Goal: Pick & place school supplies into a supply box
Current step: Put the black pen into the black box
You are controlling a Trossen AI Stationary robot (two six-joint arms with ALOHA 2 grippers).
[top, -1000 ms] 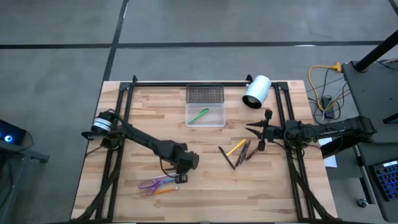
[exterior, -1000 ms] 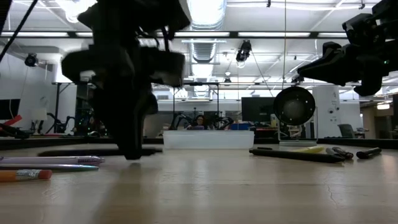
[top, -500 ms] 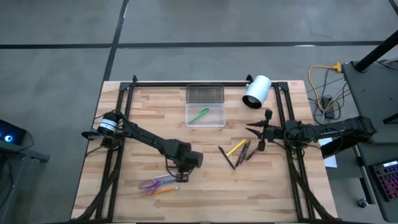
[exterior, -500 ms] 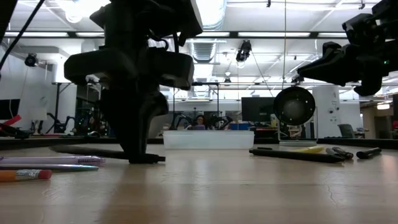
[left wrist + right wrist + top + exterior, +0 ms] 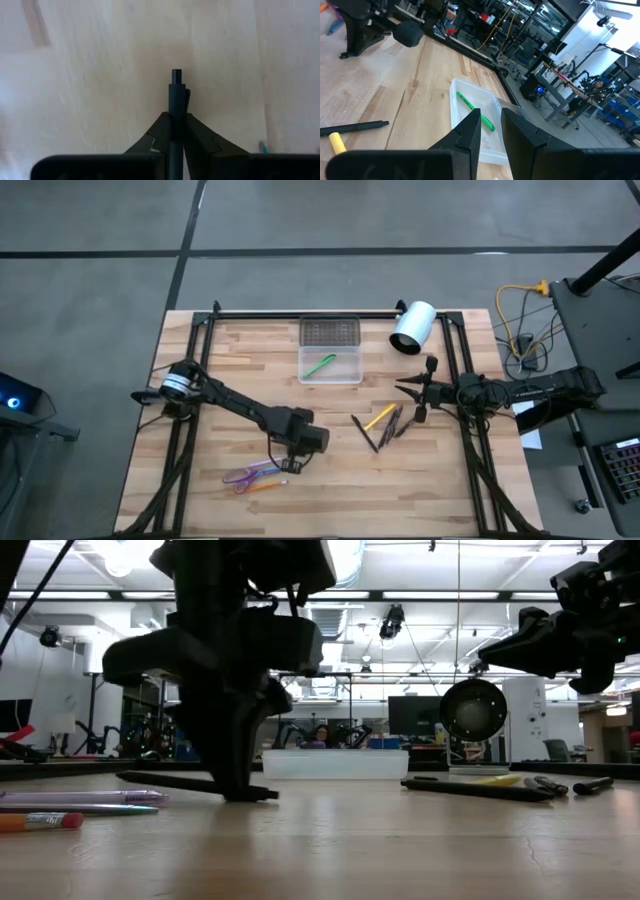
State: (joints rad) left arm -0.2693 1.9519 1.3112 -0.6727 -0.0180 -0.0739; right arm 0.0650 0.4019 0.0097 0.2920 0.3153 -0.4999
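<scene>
My left gripper [image 5: 290, 462] points down at the table's near middle, shut on a dark pen [image 5: 175, 100]; the low view shows the left gripper [image 5: 238, 790] at table level. Purple-handled scissors [image 5: 243, 475] and orange and blue sticks [image 5: 265, 483] lie flat just to its left. The clear supply box [image 5: 330, 364] with its grey mesh end [image 5: 330, 331] stands at the far middle, a green pen [image 5: 320, 365] inside. My right gripper [image 5: 412, 401] hovers open at the right, beside a yellow pencil [image 5: 379, 417] and dark pens [image 5: 392, 426] lying on the table. My left gripper pinches the dark pen's shaft [image 5: 175, 112] between its two fingers, coming from above and lying across it. The pen's capped end [image 5: 176, 76] sticks out past the fingers. In the low view the pen [image 5: 190, 783] lies low along the tabletop; whether it is clear of the wood cannot be told.
A white cylinder [image 5: 412, 327] with a dark opening lies at the far right, next to the box. Black frame rails [image 5: 190, 380] run along the table's left, right and far sides. Bare wood [image 5: 330, 480] stretches across the near middle and between the box and my left gripper.
My left gripper has shifted a little toward the table's right edge and turned about its vertical axis. The dark pen in its fingers has swung round with it, low over the wood, one end now pointing more toward the near edge. The right arm has kept still.
</scene>
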